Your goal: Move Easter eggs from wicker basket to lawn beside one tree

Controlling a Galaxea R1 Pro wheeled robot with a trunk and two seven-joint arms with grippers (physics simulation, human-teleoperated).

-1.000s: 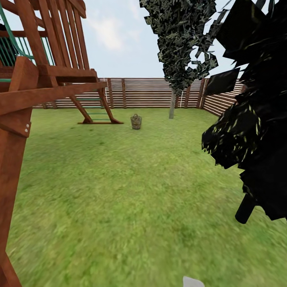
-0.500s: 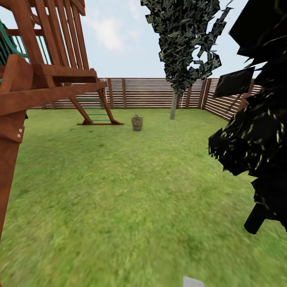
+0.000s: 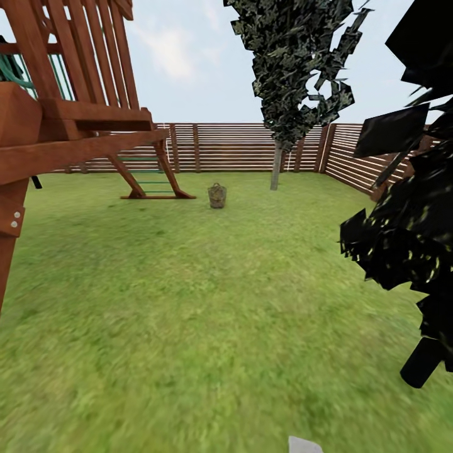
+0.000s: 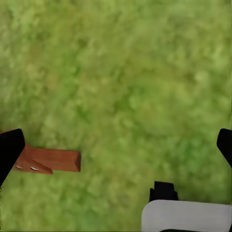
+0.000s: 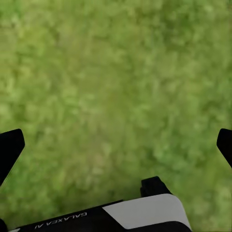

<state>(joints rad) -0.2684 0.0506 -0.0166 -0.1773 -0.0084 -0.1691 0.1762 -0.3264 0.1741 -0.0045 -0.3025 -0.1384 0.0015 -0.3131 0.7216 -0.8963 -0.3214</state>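
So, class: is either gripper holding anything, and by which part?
Nothing is held: the left gripper and the right gripper are both open over mottled green lawn.

Mottled green lawn (image 4: 130,87) lies below the left pincer (image 4: 116,145), whose black fingertips (image 4: 8,150) stand wide apart. A brown wooden beam (image 4: 50,160) juts out above the grass.
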